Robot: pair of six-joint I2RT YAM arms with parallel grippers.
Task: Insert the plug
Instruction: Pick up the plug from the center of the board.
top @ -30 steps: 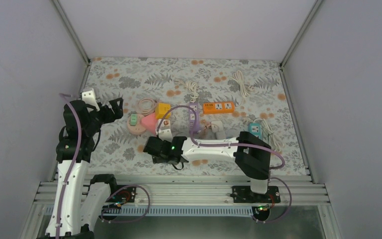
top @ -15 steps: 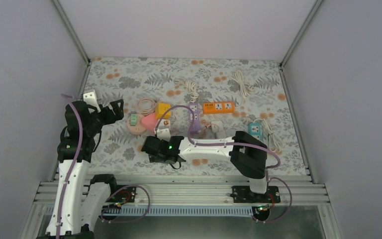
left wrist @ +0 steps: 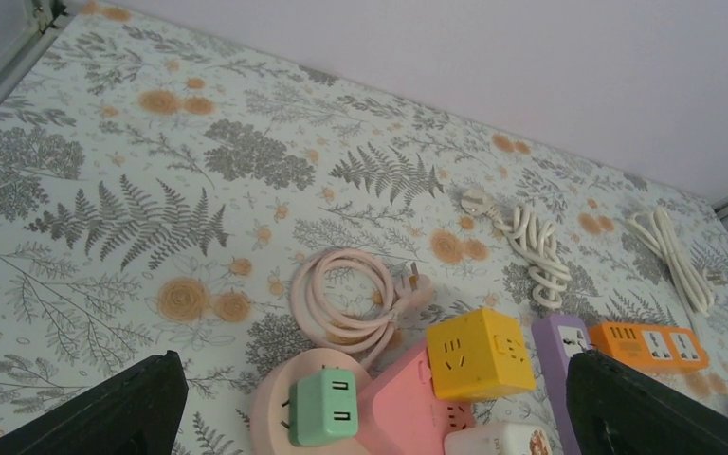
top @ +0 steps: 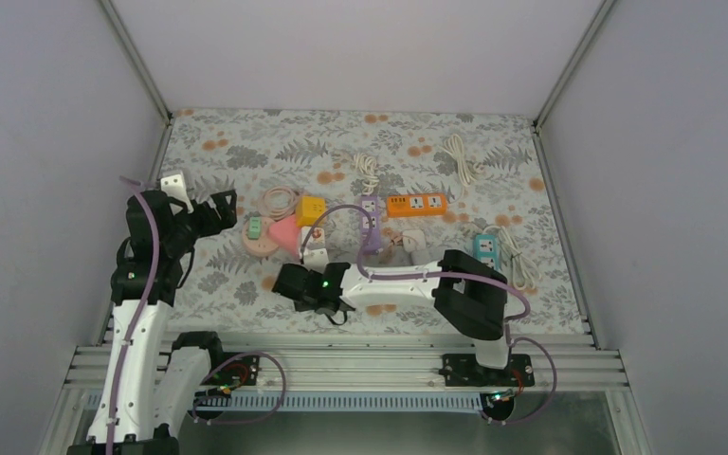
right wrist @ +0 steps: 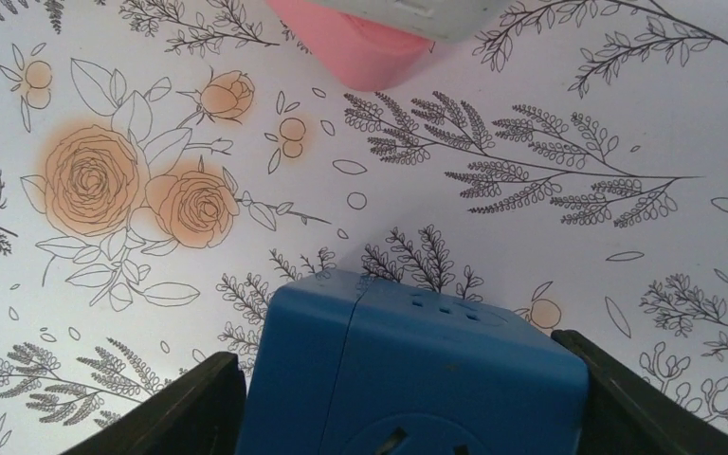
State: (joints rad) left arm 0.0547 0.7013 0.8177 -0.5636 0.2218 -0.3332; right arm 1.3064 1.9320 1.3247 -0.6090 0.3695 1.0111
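Note:
A blue cube plug point(right wrist: 417, 370) sits on the flowered mat, filling the bottom of the right wrist view. My right gripper point(right wrist: 393, 351) is closing on it, one black finger against each side. From the top camera this gripper point(top: 289, 284) is low on the mat just below a pink socket block point(top: 284, 233), and the blue plug is hidden under it. My left gripper point(top: 218, 209) hangs open and empty at the left, its fingers point(left wrist: 133, 403) wide apart above the cluster of sockets.
A pink round socket point(left wrist: 275, 412) carries a green adapter point(left wrist: 324, 406). Around it lie a yellow cube socket point(left wrist: 479, 353), a white adapter point(left wrist: 498, 441), a purple strip point(left wrist: 559, 346), an orange strip point(left wrist: 659, 343), a pink coiled cable point(left wrist: 341, 303) and white cables point(left wrist: 536, 246).
My right arm has come down slightly, its gripper staying low near the pink block. The left arm has not moved.

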